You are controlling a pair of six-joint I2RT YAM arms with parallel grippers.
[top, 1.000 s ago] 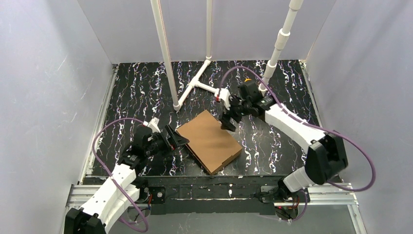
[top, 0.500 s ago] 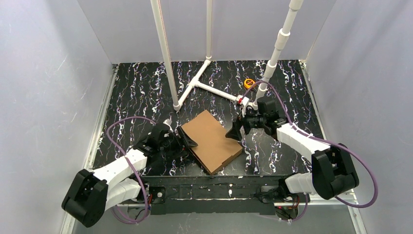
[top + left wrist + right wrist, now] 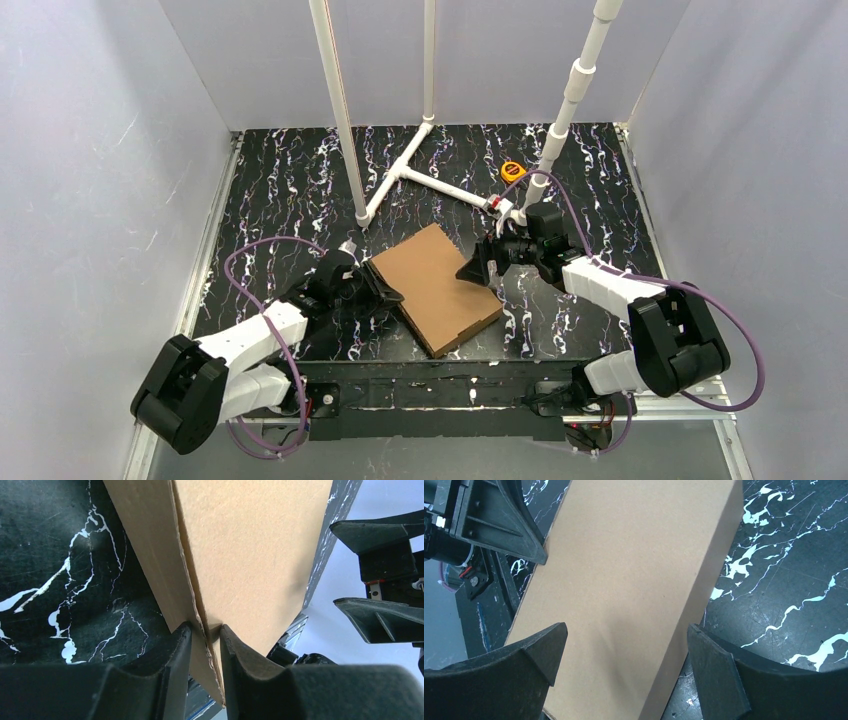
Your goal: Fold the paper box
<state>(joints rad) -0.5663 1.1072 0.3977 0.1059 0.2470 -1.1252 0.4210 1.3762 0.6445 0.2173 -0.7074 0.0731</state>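
The paper box (image 3: 435, 288) is a flat brown cardboard mailer lying closed and skewed on the black marbled table (image 3: 280, 200), near its front edge. My left gripper (image 3: 385, 292) is at the box's left edge. In the left wrist view its jaws pinch the layered cardboard edge (image 3: 197, 605) between both fingers (image 3: 206, 635). My right gripper (image 3: 478, 270) hovers low at the box's right side, open wide. In the right wrist view its fingers (image 3: 626, 630) straddle the box top (image 3: 624, 580) and right edge, touching nothing.
A white pipe frame (image 3: 400, 180) stands at the back, with a T-joint on the table. A small orange object (image 3: 512, 170) lies by the right pipe's foot. Grey walls close in both sides. A metal rail (image 3: 470, 395) runs along the front edge.
My left gripper slid right onto the box's left edge and closed on it. My right arm came down from the back to the box's right side, staying open.
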